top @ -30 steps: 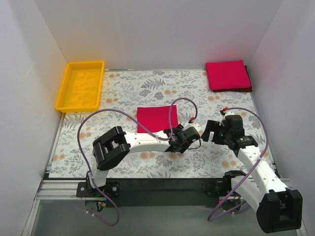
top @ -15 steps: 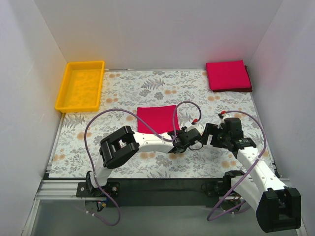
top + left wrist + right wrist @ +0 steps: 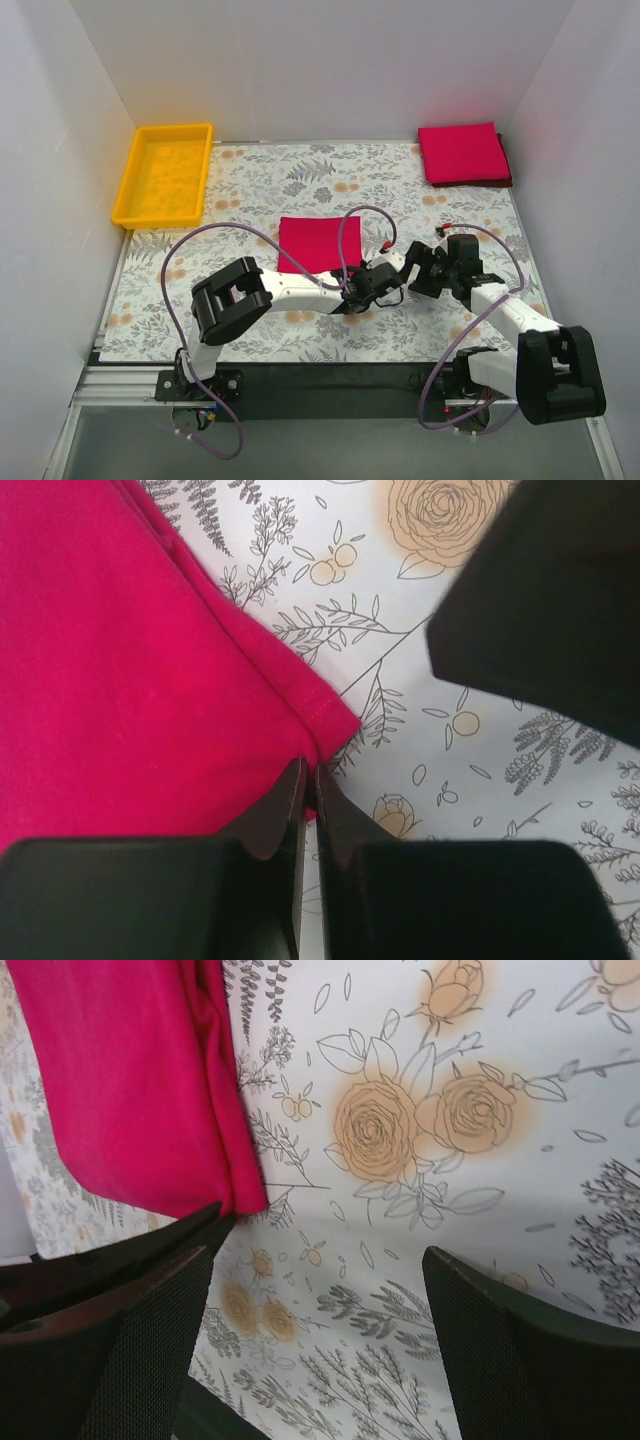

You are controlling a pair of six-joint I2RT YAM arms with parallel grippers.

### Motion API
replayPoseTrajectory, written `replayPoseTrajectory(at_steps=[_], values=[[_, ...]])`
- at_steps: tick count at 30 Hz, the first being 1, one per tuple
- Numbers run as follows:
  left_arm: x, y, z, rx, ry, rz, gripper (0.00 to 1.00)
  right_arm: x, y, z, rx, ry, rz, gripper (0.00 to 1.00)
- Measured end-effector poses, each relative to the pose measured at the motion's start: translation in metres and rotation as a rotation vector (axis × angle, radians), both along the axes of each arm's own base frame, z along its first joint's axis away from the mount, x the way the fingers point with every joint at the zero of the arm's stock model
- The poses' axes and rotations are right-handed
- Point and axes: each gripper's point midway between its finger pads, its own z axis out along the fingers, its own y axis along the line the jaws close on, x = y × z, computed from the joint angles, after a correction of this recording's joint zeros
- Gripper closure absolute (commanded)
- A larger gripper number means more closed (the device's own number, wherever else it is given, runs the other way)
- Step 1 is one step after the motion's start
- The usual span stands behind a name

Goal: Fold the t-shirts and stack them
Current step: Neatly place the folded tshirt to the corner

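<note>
Crimson cloth corner pinched: left gripper [image 3: 306, 778] clamped on the folded crimson-red cloth t-shirt [image 3: 318, 243] at mid-table.
Lift slowly, all layers caught; right gripper [image 3: 325, 1300], jaws wide beside that corner, should take a second edge before carrying to the far-right folded red stack [image 3: 463, 153].

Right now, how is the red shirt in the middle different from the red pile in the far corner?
The middle t-shirt lies as one flat folded piece, while the corner stack shows a darker layer peeking out underneath. The left end effector is shut on the middle t-shirt's corner, but nothing touches the corner stack. Both are crimson folded cloth.
</note>
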Motion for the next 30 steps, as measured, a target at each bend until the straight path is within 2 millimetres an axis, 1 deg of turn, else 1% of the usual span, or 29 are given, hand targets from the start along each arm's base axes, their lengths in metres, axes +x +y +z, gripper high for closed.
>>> replayPoseTrajectory(at_steps=[5,8,13,15,18,21,22,24,25,27,28,30], values=[[-0.004,0.001,0.008,-0.036,0.013,0.004,1.00,0.013,0.020,-0.006,0.107,0.042,-0.010,0.09],[-0.005,0.001,0.013,-0.056,0.016,0.009,1.00,0.020,0.035,-0.005,0.156,0.047,0.010,0.09],[-0.007,0.002,0.020,-0.082,0.016,0.014,1.00,0.029,0.064,-0.004,0.217,0.063,0.058,0.11],[-0.007,0.001,0.024,-0.097,0.014,0.017,1.00,0.030,0.078,-0.003,0.236,0.073,0.089,0.11],[-0.007,-0.003,0.031,-0.131,0.012,0.023,1.00,0.033,0.101,-0.004,0.261,0.084,0.141,0.14],[-0.007,-0.005,0.036,-0.162,0.013,0.026,1.00,0.035,0.117,-0.004,0.279,0.088,0.175,0.19],[-0.008,-0.005,0.038,-0.169,0.015,0.026,1.00,0.036,0.121,-0.005,0.284,0.093,0.184,0.25],[-0.008,-0.008,0.039,-0.182,0.017,0.026,1.00,0.037,0.128,-0.007,0.288,0.100,0.198,0.30],[-0.009,-0.008,0.039,-0.186,0.020,0.025,1.00,0.037,0.130,-0.008,0.290,0.105,0.202,0.37],[-0.009,-0.010,0.039,-0.192,0.026,0.023,1.00,0.037,0.133,-0.012,0.284,0.109,0.207,0.45],[-0.009,-0.011,0.039,-0.198,0.030,0.022,1.00,0.037,0.133,-0.015,0.283,0.117,0.209,0.56],[-0.010,-0.012,0.039,-0.209,0.038,0.022,1.00,0.038,0.134,-0.020,0.271,0.118,0.216,0.67]])
